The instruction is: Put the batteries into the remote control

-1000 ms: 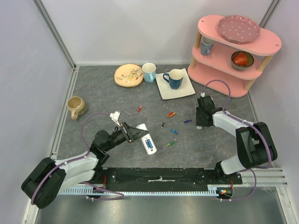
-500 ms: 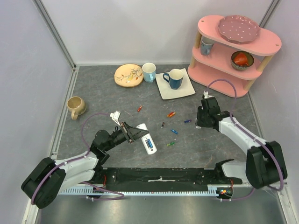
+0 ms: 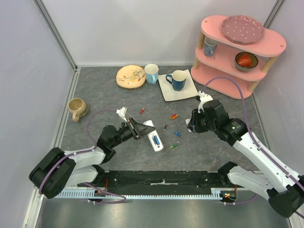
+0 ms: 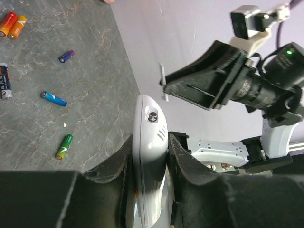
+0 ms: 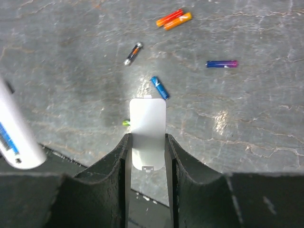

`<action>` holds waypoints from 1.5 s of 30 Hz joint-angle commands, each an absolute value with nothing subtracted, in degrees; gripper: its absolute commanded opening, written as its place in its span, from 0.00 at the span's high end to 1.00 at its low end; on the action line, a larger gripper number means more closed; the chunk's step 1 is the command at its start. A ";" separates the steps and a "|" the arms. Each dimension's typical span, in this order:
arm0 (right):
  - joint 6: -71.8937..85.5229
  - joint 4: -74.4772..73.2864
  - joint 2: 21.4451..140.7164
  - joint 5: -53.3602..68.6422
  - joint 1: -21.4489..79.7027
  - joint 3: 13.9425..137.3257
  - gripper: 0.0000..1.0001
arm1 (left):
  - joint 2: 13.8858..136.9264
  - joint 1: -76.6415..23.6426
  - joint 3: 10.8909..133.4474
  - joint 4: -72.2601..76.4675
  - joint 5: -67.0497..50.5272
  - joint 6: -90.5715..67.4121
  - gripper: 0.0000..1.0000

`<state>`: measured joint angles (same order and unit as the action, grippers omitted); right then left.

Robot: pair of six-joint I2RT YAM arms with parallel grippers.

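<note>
The left gripper (image 4: 151, 142) clamps the slim white plastic remote control (image 3: 153, 137) at centre-left of the overhead view. The right gripper (image 5: 147, 140), closed on a small white rectangular cover (image 5: 147, 126), should probably fit it over the remote control's loaded battery bay.

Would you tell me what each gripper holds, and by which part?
The left gripper clamps the remote control across its long sides. The right gripper pinches the small white cover by its long edges.
</note>
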<state>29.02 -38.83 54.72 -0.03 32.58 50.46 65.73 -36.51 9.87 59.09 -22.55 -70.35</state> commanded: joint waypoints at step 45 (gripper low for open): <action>34.72 -46.14 76.02 -6.94 60.82 69.61 1.00 | 73.30 -43.59 16.79 60.64 -13.27 -72.51 0.98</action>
<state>34.13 -47.79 75.44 -5.72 60.55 69.67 74.72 -43.00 16.34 57.36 -12.60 -71.20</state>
